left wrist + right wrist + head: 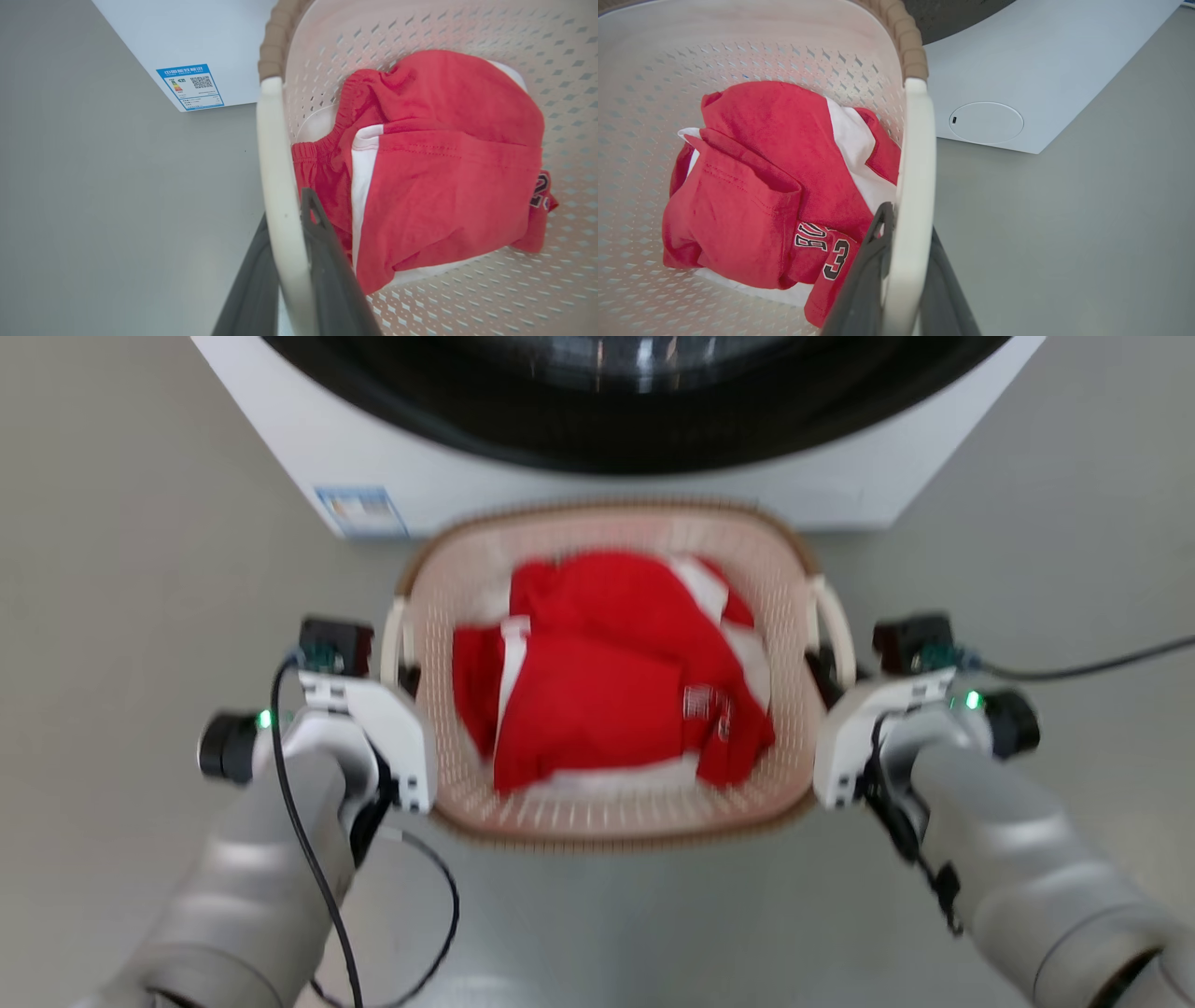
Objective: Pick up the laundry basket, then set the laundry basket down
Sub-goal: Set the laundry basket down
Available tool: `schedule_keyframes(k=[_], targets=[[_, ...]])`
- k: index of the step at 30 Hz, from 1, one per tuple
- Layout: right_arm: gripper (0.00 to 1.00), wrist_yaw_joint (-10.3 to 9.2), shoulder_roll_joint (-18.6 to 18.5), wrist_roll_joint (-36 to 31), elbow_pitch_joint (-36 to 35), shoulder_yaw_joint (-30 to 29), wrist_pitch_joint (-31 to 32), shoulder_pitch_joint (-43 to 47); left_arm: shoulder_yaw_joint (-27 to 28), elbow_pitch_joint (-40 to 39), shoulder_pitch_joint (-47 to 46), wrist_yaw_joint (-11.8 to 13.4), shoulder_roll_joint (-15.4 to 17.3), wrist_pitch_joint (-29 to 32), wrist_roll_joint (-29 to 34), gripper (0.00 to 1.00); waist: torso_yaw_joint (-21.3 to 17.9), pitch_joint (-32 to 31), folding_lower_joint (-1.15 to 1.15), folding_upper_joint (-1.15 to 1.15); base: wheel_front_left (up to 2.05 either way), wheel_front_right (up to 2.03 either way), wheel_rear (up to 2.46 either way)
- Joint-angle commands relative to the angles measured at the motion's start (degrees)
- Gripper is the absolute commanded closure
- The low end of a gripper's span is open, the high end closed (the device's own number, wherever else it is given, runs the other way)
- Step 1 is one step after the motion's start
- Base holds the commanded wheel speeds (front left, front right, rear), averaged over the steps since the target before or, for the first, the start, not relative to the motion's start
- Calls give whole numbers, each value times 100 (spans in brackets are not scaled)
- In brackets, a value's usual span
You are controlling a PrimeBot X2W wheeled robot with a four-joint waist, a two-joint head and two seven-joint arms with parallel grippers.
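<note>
The laundry basket (597, 814) is cream-white and perforated with a brown rim, and sits centred in the blurred head view with red and white clothes (607, 672) inside. My left gripper (403, 677) is shut on its left loop handle (392, 639). My right gripper (822, 672) is shut on the right handle (834, 625). In the left wrist view the left gripper (286, 210) has a dark finger on each side of the white handle (273, 140). The right wrist view shows the right gripper (909, 219) clamping its handle (917, 140) the same way. Whether the basket touches the floor I cannot tell.
A white washing machine (467, 476) with a dark round door stands just beyond the basket, a blue label (359, 511) at its lower left corner. Grey floor spreads to both sides. A black cable (1092, 665) runs off to the right, and another loops beneath my left arm (439, 896).
</note>
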Motion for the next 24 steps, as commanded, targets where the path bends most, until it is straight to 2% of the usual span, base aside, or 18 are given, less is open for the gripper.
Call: schedule_keyframes(k=[1, 6, 12, 24], targets=[[100, 91, 54, -160, -19, 31, -174, -191, 72, -69, -422, 26, 138, -238, 124, 100, 9, 925, 0, 0, 0, 0, 0], [100, 91, -17, -356, 31, -93, -254, -603, 107, -71, -796, 5, 134, -469, 169, 100, 8, 1630, 0, 0, 0, 0, 0], [100, 91, -87, -617, 46, -372, -265, -953, 157, -165, -1102, 15, 167, -581, 266, 100, -35, 2135, 0, 0, 0, 0, 0], [100, 91, -202, -1563, -174, -1368, -267, -1102, 659, -921, -1263, 210, 373, -599, 729, 100, -14, 2783, 0, 0, 0, 0, 0]])
